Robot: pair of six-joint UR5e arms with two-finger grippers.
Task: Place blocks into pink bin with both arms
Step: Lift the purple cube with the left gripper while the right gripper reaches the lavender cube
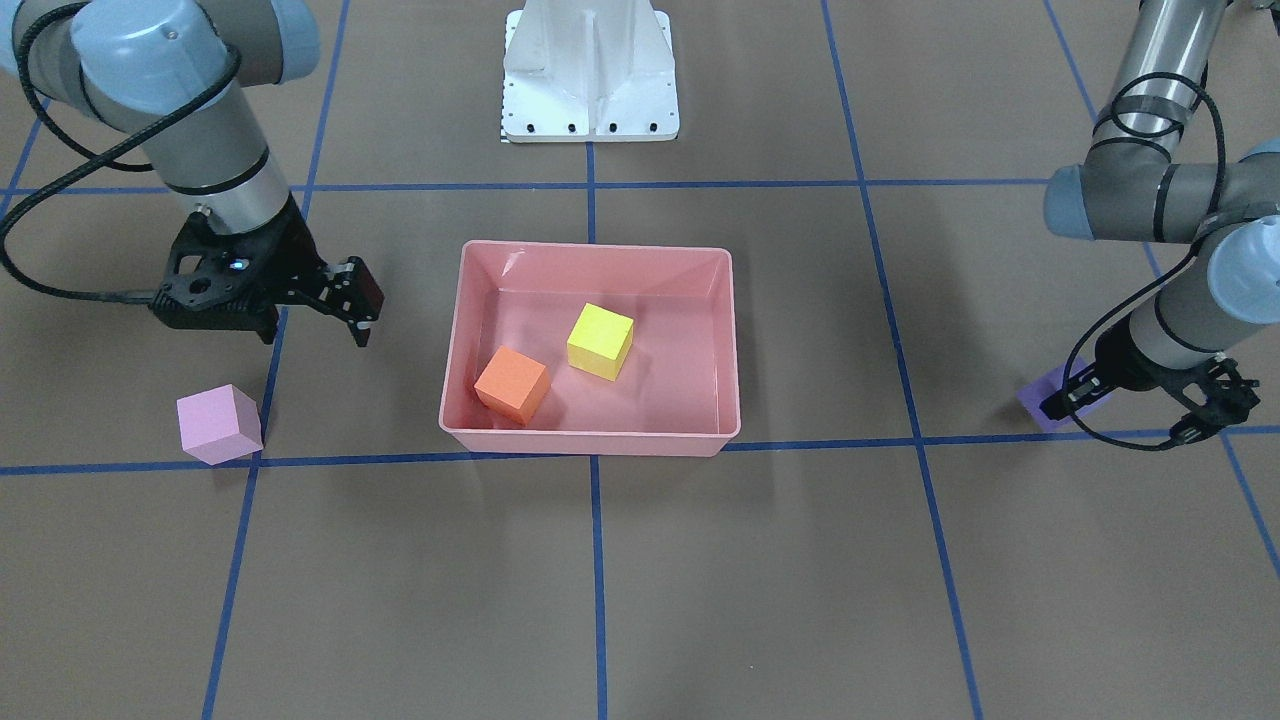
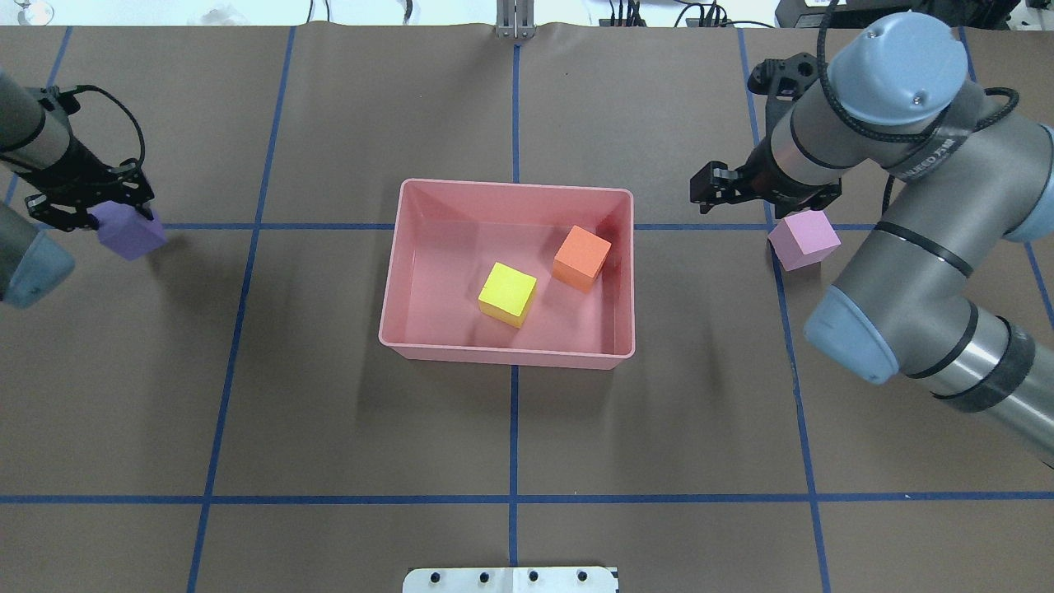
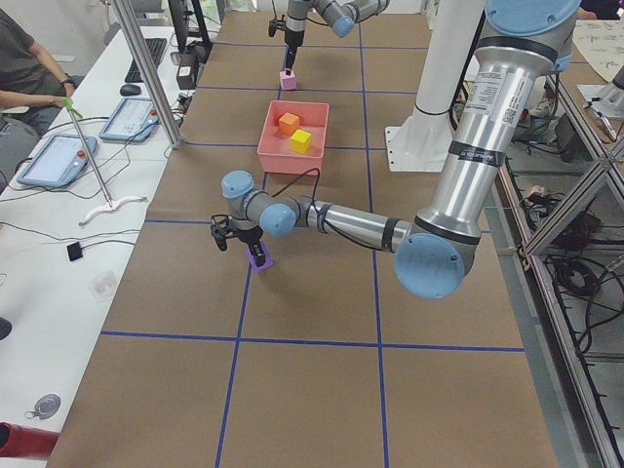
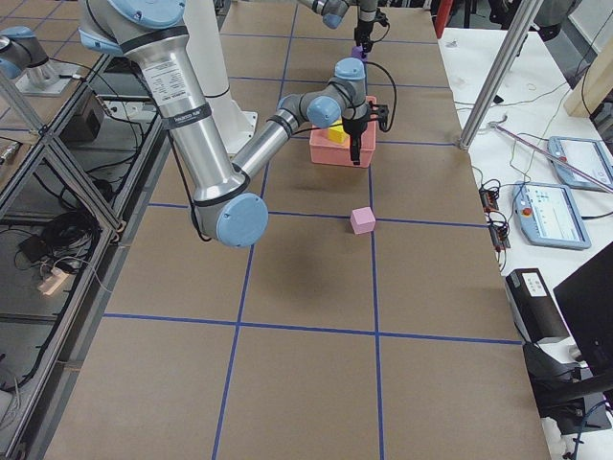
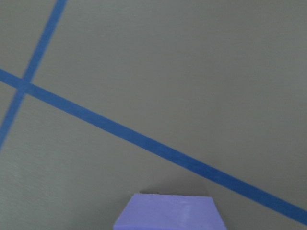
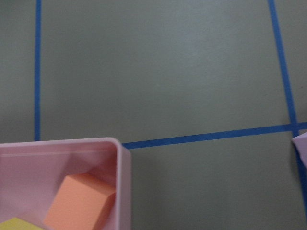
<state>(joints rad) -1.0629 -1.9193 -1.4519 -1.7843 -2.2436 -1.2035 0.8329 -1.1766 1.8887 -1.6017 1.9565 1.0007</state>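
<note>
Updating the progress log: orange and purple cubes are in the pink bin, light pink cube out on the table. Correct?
Not quite. The cube beside the orange cube in the pink bin is the yellow cube, not purple. The purple cube is outside the bin, near the overhead exterior view's left edge. The light pink cube is on the table.

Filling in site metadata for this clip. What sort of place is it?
Most likely a robotics lab workcell. The table is papered brown with a blue tape grid, the left arm and right arm work over it, and an operator sits beside tablet-like pendants.
</note>
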